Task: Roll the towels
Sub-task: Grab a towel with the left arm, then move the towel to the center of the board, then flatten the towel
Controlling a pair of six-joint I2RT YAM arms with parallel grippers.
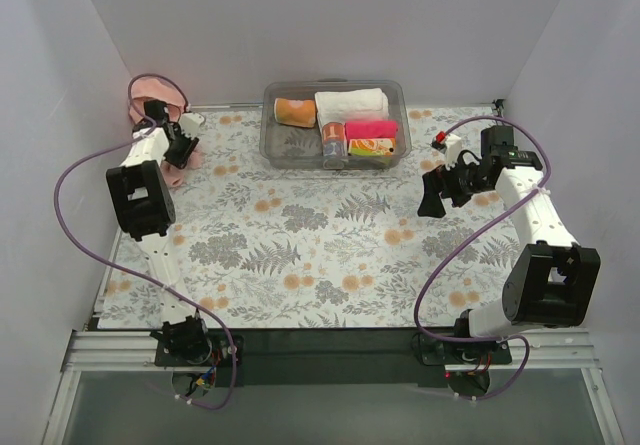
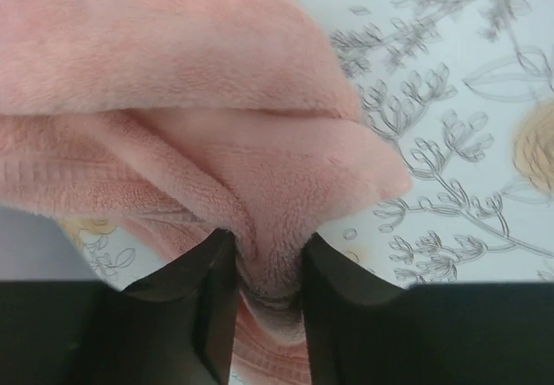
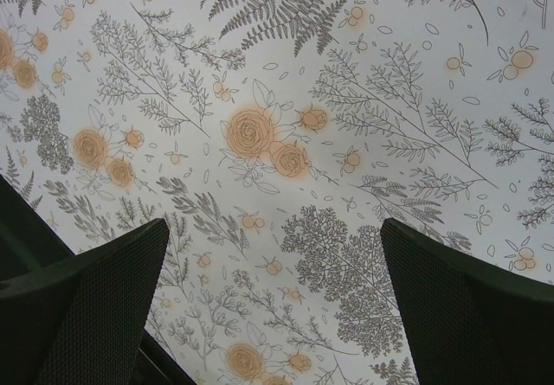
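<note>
The salmon-pink towel (image 1: pixel 150 95) lies bunched at the far left corner of the table. My left gripper (image 1: pixel 180 150) is at its near edge. In the left wrist view the towel (image 2: pixel 173 99) fills the upper left, and my left gripper (image 2: pixel 264 264) is shut on a fold of it, pinched between the two black fingers. My right gripper (image 1: pixel 432 193) hangs open and empty above the right side of the table; in the right wrist view it (image 3: pixel 273 255) shows only the floral cloth between its wide-apart fingers. The small patterned cloth lies in the bin (image 1: pixel 371 146).
A clear plastic bin (image 1: pixel 275 145) stands at the back middle with an orange roll (image 1: pixel 295 112), a white rolled towel (image 1: pixel 351 104), a hot-pink roll (image 1: pixel 371 128) and a rolled patterned towel. White walls close in the left, back and right. A floral tablecloth (image 1: pixel 300 245) covers the table.
</note>
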